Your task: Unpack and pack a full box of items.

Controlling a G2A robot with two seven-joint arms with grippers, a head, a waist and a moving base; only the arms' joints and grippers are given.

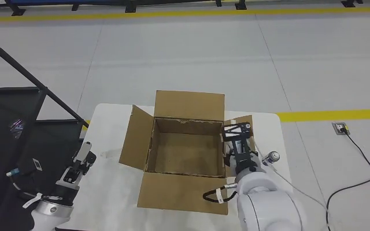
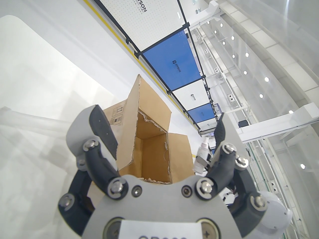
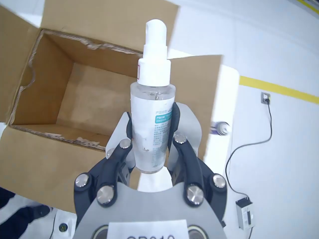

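While your right gripper (image 3: 152, 118) clamps the spray bottle (image 3: 152, 75), packing seems in hand: carry it over the box (image 3: 44, 75) ahead, then release.

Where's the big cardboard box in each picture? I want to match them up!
Top view: the cardboard box sits in the middle of the table, flaps open.
Left wrist view: the box stands beyond the open left gripper.
Right wrist view: the box lies open behind the spray bottle in the right gripper.
Shared landmark: the white table under the box.
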